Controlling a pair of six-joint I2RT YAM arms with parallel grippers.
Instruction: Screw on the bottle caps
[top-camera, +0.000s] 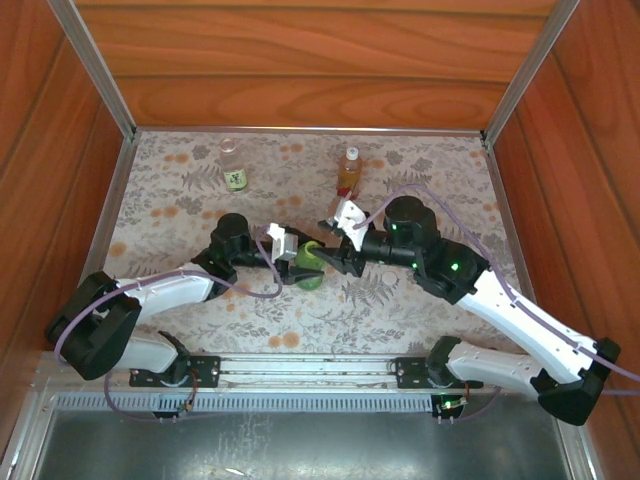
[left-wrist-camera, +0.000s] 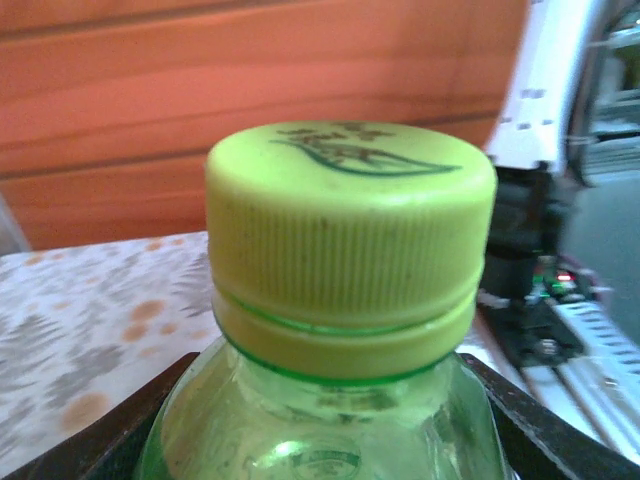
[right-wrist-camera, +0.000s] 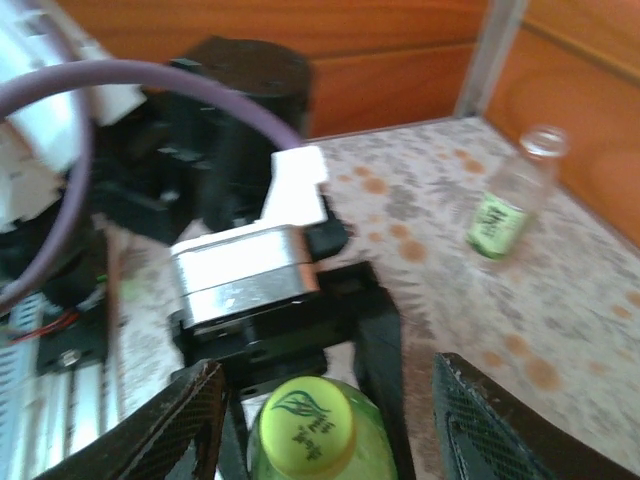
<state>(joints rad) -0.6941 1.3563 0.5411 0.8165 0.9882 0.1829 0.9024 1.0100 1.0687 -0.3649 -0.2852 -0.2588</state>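
Observation:
The green bottle (top-camera: 310, 268) is held up above the table's middle, and my left gripper (top-camera: 297, 262) is shut on its body. Its yellow-green cap (left-wrist-camera: 350, 240) sits on the neck, with the left fingers (left-wrist-camera: 130, 430) pressed against the bottle's shoulders. My right gripper (right-wrist-camera: 330, 400) is open and straddles that cap (right-wrist-camera: 300, 435) from above; its mesh pads (right-wrist-camera: 190, 420) stand apart from the cap on both sides. The amber bottle (top-camera: 348, 175) stands behind, topped with a pale cap (top-camera: 351, 152). The clear bottle (top-camera: 233, 166) with a green label stands at the back left; whether it is capped I cannot tell.
Wooden walls with metal corner posts (top-camera: 100, 70) close in the flowered table (top-camera: 420, 300) on three sides. A metal rail (top-camera: 300, 370) with both arm bases runs along the near edge. The clear bottle (right-wrist-camera: 510, 195) stands behind and to the left of my right fingers.

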